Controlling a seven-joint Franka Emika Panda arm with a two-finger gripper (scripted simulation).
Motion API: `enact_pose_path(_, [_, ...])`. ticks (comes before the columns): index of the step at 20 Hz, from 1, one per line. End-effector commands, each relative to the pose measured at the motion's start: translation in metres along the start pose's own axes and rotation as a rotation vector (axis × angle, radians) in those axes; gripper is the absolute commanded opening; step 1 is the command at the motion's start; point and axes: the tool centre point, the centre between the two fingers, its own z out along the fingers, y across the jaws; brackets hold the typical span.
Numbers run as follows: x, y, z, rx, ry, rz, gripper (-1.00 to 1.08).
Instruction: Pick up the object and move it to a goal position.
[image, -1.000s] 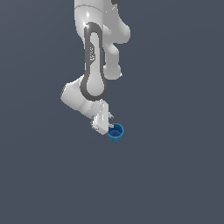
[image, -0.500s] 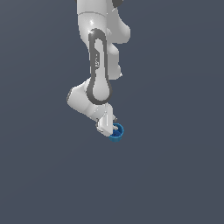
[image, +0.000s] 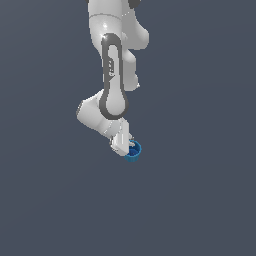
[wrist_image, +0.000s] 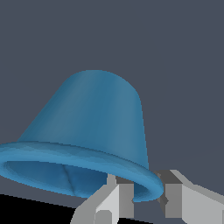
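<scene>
1. near the middle of the grey tabletop, well clear of any edge or corner that shows, the blue cup (image: 133, 151) sits just under the arm's wrist; only a far table border is in frame, in the wrist view, so i can't place it closer than that.
2. gripper (image: 131, 146) is down at the cup, angled in from the exterior view's left, with the white hand body covering part of the rim.
3. wrist view: the two fingers (wrist_image: 114, 199) straddle the cup's rim (wrist_image: 144, 181), one inside the mouth and one outside the wall. this looks like a rim pinch rather than a wrap around the whole body, which makes sense since only a thin wall has to fit in the gap.
4. gripper state: fingers are narrowed around the rim wall with very little gap showing. i can't tell if the pads are actually pressing or just bracketing it.
5. cup orientation: in the wrist view the flared open rim is nearest the camera and the tapered body narrows away from it to the closed base. so the long axis runs roughly along the gripper's approach line, mouth toward the hand.
6. exterior view shows the mouth as a ring facing up toward the camera, so i judge it roughly upright. exact tilt isn't readable.
7. no goal marker is visible in either view.
8. my read: grasp stage, lift and transport not yet done.
</scene>
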Motion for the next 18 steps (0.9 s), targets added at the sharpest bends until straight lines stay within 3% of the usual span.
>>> enact_pose_path(1, [0.000, 0.000, 0.000, 0.000, 0.000, 0.000, -1.00])
enact_pose_path(9, [-0.002, 0.003, -0.022, 0.000, 0.000, 0.001, -1.00])
enact_pose_path(18, [-0.011, 0.014, -0.101, -0.002, 0.001, 0.003, -1.00])
